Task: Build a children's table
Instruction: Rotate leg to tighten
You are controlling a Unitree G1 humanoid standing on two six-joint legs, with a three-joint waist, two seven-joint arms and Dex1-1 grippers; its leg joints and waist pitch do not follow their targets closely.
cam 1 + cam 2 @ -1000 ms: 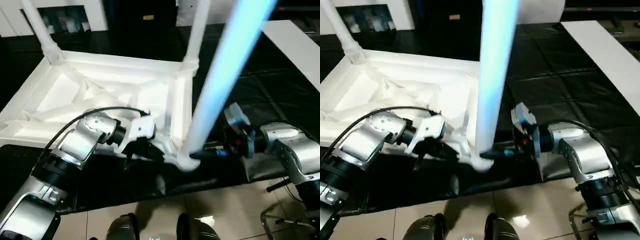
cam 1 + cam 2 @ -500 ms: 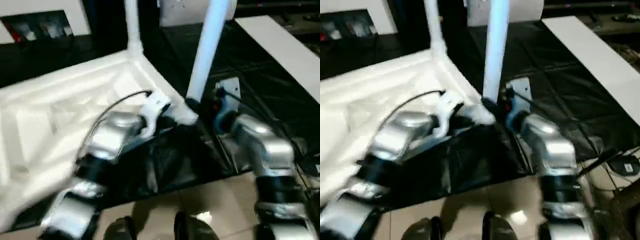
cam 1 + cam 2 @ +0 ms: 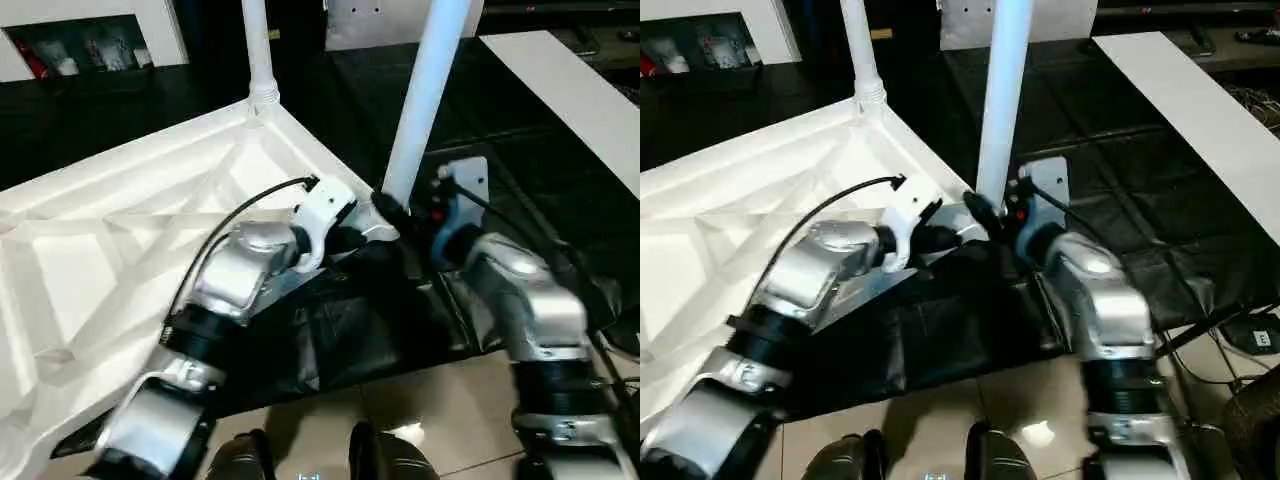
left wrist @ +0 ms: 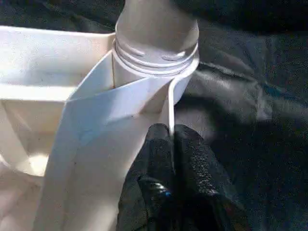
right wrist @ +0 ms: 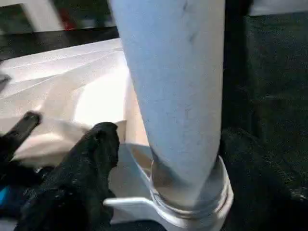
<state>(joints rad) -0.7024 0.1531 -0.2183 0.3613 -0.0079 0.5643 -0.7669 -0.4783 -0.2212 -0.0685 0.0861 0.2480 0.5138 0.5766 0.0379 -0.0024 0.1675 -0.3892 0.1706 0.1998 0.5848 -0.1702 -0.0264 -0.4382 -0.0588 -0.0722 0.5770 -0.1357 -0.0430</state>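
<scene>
Nearest the robot, the left gripper (image 4: 171, 159) is clenching the thin rim of the tabletop (image 3: 120, 250) at its near corner socket, probably steadying the upturned top. Just beside it, the right gripper (image 5: 159, 163) is standing released around the near leg (image 3: 425, 95), one black finger (image 5: 91, 159) clear of it; the other seems hidden. Farther back, a second leg (image 3: 255, 50) is rising from the far corner over the black-covered surface (image 3: 530, 170).

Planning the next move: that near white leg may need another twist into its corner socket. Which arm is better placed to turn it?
Probably the right: the right gripper has open jaws straddling the white tapered leg, while the left gripper is shut on the white plastic tabletop's rim, steadying it.
</scene>
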